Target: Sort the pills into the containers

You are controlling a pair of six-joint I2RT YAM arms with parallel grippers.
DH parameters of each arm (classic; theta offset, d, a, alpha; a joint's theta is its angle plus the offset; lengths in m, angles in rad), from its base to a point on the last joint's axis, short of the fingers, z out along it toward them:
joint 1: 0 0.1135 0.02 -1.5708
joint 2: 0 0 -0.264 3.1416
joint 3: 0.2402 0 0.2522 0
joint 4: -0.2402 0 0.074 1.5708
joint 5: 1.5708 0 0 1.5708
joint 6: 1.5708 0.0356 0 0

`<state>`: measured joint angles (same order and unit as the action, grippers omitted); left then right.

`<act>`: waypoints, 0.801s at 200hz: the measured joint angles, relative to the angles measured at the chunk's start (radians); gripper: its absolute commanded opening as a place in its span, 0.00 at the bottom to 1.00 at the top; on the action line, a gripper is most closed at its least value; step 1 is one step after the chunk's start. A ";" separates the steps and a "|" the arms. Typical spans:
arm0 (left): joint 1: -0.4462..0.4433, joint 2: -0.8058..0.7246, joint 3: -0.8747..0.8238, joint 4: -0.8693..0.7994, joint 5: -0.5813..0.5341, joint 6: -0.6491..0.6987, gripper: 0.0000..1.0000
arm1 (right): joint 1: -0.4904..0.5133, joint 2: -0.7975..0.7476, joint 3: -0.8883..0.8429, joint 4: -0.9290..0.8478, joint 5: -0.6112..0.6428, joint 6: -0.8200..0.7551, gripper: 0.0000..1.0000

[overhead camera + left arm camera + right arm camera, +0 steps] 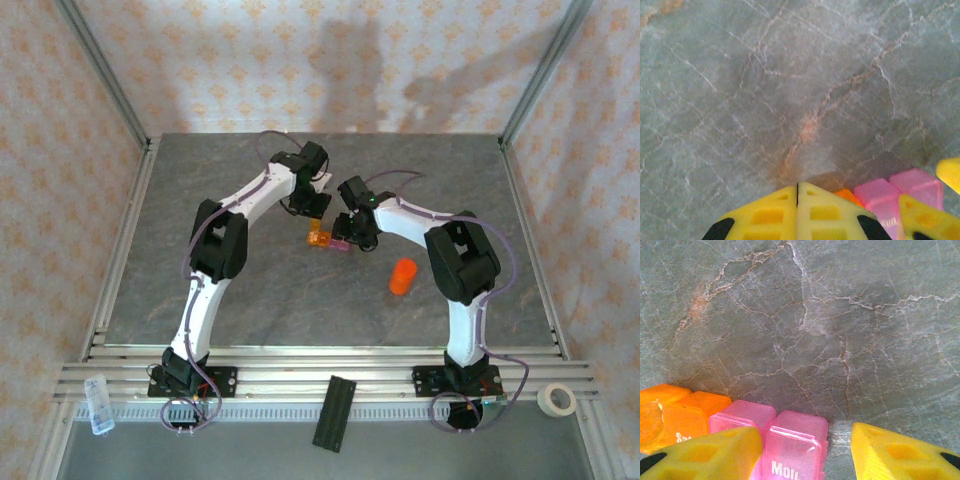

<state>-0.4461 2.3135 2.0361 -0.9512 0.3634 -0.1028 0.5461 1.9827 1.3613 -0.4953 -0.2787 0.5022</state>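
Observation:
The containers (328,240) are a short strip of joined cells on the grey table, orange at one end and pink for the rest. My left gripper (315,206) hangs just behind the strip. In the left wrist view its yellow fingertips (797,189) are pressed together with nothing showing between them, and the orange cell (846,194) sits just to their right. My right gripper (356,234) is at the pink end. It stands open (806,434) astride the lidded pink cell (795,442), its right finger clear of that cell. The pills are out of view.
An orange cylindrical bottle (402,276) stands right of the strip, near the right arm. On the near rail lie a black bar (335,412), a tape roll (557,399) and a clear plastic piece (99,402). Metal frame posts border the table.

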 measured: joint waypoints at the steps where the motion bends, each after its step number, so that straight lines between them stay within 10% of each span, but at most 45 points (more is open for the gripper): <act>1: -0.001 -0.002 -0.003 0.000 0.000 0.000 0.00 | 0.000 0.000 0.000 0.000 0.000 0.000 0.53; 160: -0.024 -0.129 -0.277 0.081 0.023 -0.023 0.00 | 0.000 0.000 -0.013 0.032 -0.011 0.011 0.51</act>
<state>-0.4698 2.1845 1.7588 -0.8700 0.3862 -0.1253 0.5461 1.9831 1.3487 -0.4637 -0.2893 0.5137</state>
